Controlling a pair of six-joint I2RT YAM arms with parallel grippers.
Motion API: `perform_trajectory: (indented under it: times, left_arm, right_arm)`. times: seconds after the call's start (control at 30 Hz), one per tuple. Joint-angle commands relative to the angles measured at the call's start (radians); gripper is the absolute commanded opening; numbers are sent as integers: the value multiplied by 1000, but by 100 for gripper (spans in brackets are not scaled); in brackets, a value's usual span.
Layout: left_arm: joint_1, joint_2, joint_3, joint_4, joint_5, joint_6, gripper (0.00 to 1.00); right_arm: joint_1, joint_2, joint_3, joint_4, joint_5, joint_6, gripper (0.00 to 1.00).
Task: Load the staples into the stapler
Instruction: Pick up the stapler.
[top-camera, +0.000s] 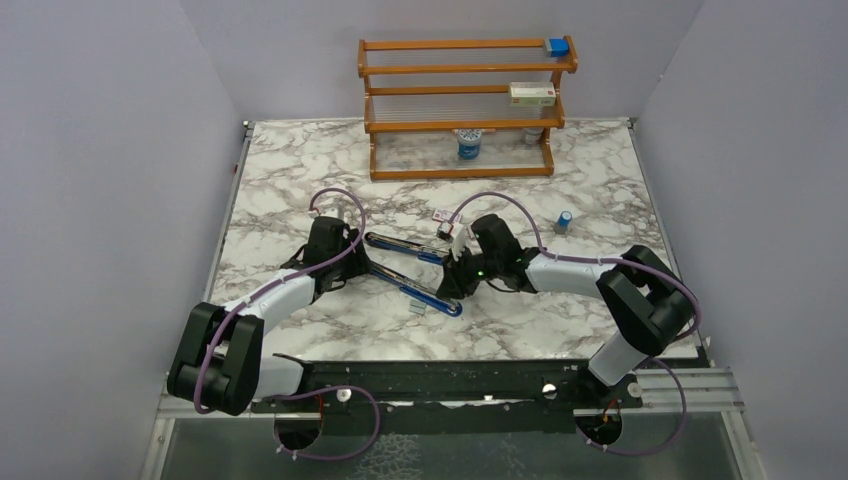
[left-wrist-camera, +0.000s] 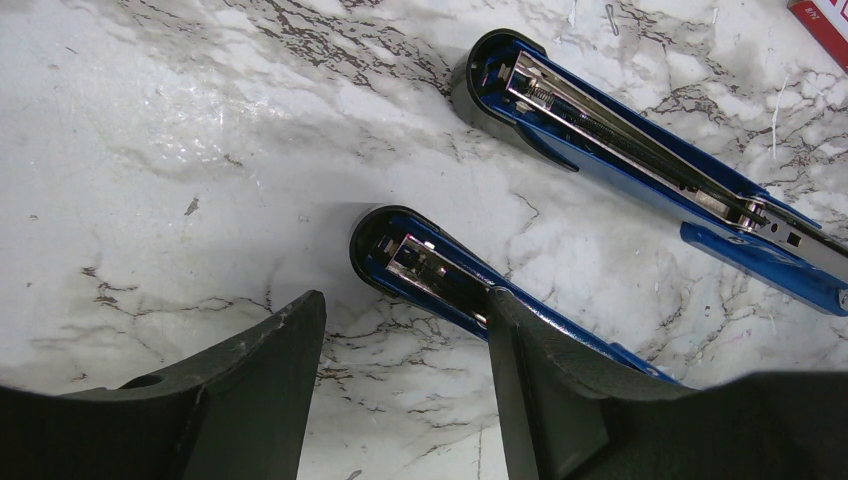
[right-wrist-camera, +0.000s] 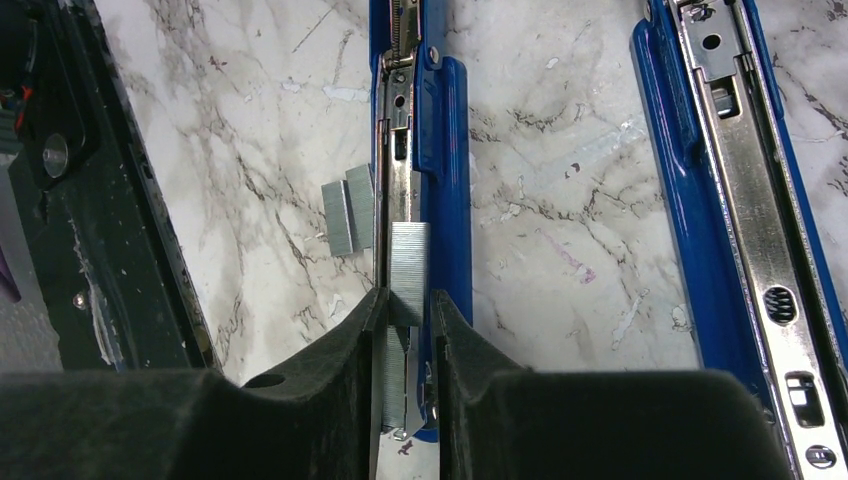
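Strip of staples (right-wrist-camera: 408, 265) is pinched in the right fingers (right-wrist-camera: 330, 390), lengthwise right over the stapler (right-wrist-camera: 445, 130) channel, so probably straight down; left fingers (left-wrist-camera: 250, 390) spread.

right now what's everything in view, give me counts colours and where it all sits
staplers: 2, blue with metal channels, each opened out flat, mid table
staple strip: 1, silver, over one stapler channel
loose staples: 2 short strips, silver-grey, on the marble beside that channel
small box: 1, pink and white, just behind the staplers
cylinder: 1, blue, right side of the table
rack: 1, wooden, back of the table
block: 1, blue, rack's top right end
carton: 1, whitish, rack's second shelf
jar: 1, blue and white, rack's bottom shelf
table: 1, white marble with grey veins
left gripper: black, open, one finger against a stapler arm
right gripper: black, shut on the staple strip
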Motion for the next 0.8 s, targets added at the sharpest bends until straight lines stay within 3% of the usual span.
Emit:
perform_trajectory:
  times: [0.0, 0.43, 0.77]
  left_arm:
    - [-1, -8, 8, -31, -44, 20, 63]
    - [-1, -6, 9, -32, -42, 19, 63]
    - [-1, -6, 9, -30, -40, 20, 63]
  right_arm:
    - [2, 1, 19, -12, -13, -16, 24]
    - [8, -127, 47, -60, 104, -58, 17]
    - [157, -148, 73, -117, 348, -103, 15]
